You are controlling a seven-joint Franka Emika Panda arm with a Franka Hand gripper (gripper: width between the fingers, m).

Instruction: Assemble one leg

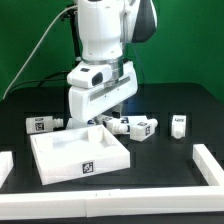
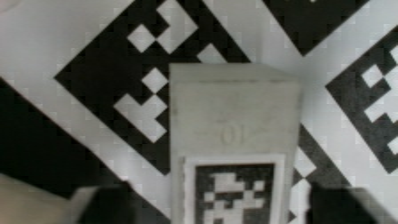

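At the tray's 12 o'clock: the gripper [image 1: 104,116] hangs low from the white arm, just behind the far wall of the tray [image 1: 60,165].
Jaws: in the wrist view two dark fingertips [image 2: 121,205] stand on either side of the leg's tagged end. Whether they press on it or stand just clear cannot be told.
Leg: the leg [image 2: 228,110] is a white oblong block with a square tag sticker near the fingertips. It runs lengthwise away from them, and it cannot be made out in the exterior view.
Behind the leg: a white tagged surface [image 2: 107,70] with large black-and-white squares, blurred.
Tray: large, white and square, with one tag on its near wall, in the middle of the black table [image 1: 180,95].
Other blocks: a second block [image 1: 43,124] lies at the tray's 10 o'clock, a cluster of blocks [image 1: 140,127] at its 2 o'clock, and a lone block [image 1: 179,124] farther out toward 3 o'clock, apart from the cluster.
Edges: white bars [image 1: 210,165] lie at the tray's 4 and 8 o'clock.
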